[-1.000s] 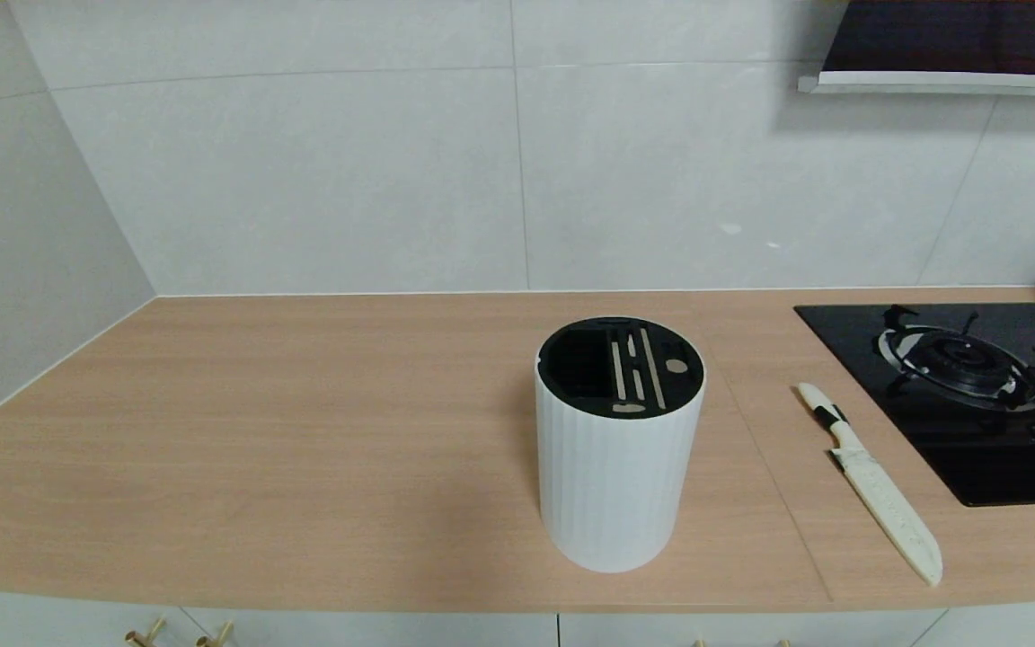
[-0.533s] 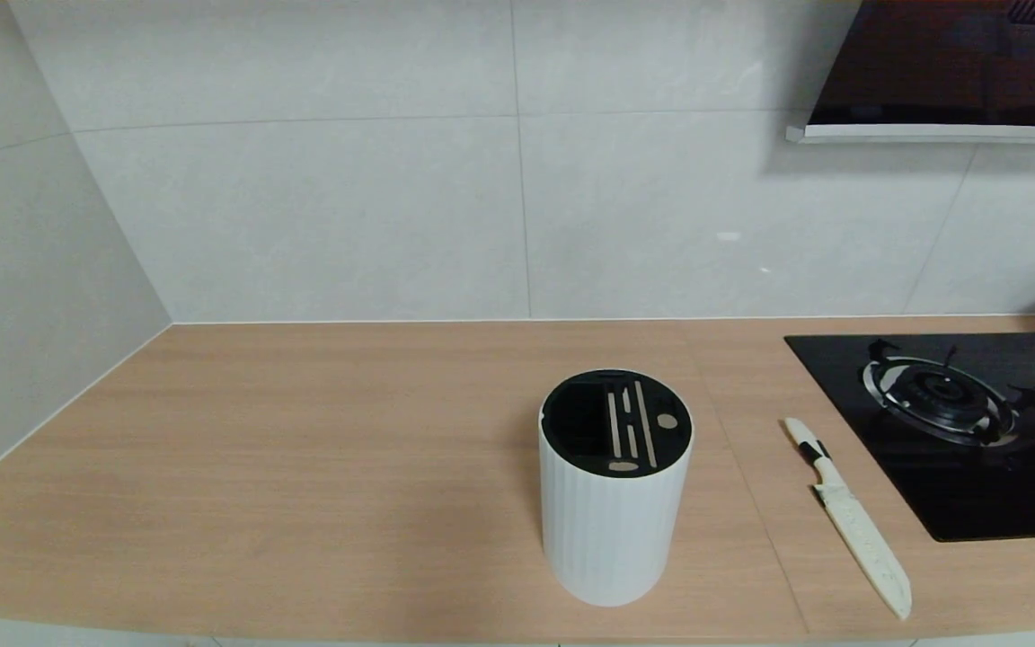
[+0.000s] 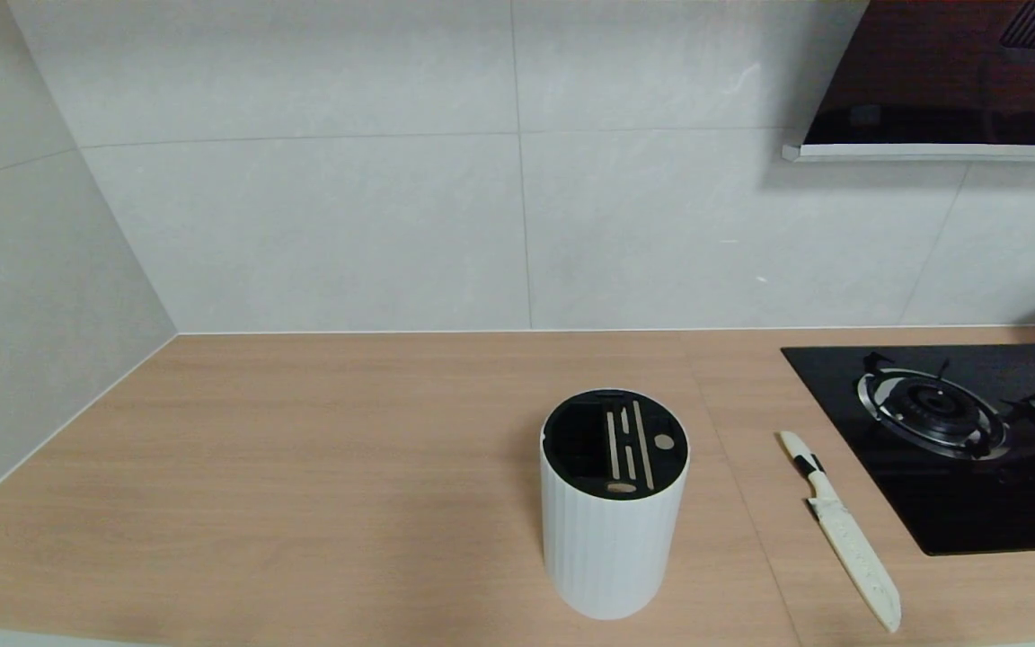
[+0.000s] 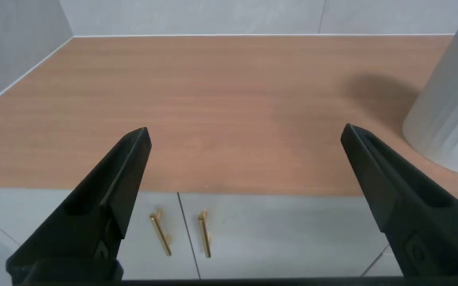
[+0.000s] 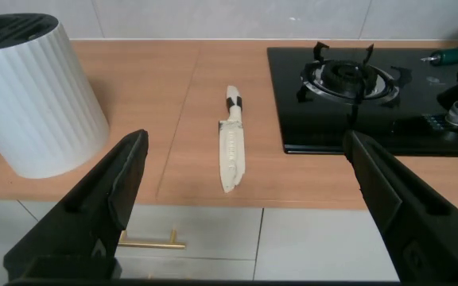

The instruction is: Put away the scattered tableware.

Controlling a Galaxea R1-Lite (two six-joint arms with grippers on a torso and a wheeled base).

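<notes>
A white ribbed knife holder (image 3: 612,503) with a black slotted top stands on the wooden counter (image 3: 320,467); it also shows in the left wrist view (image 4: 452,103) and the right wrist view (image 5: 34,95). A cream-coloured knife (image 3: 836,526) with a black band on its handle lies flat between the holder and the stove, seen as well from the right wrist (image 5: 233,139). My left gripper (image 4: 245,199) is open, held off the counter's front edge above the cabinet doors. My right gripper (image 5: 241,199) is open too, in front of the counter edge, short of the knife's blade tip.
A black gas stove (image 3: 940,431) with a burner grate fills the counter's right side. A range hood (image 3: 949,81) hangs above it. Tiled walls close the back and left. Cabinet doors with brass handles (image 4: 181,234) sit below the counter edge.
The head camera has tilted upward, so the whole scene sits lower in the picture. The holder and knife have not moved on the counter.
</notes>
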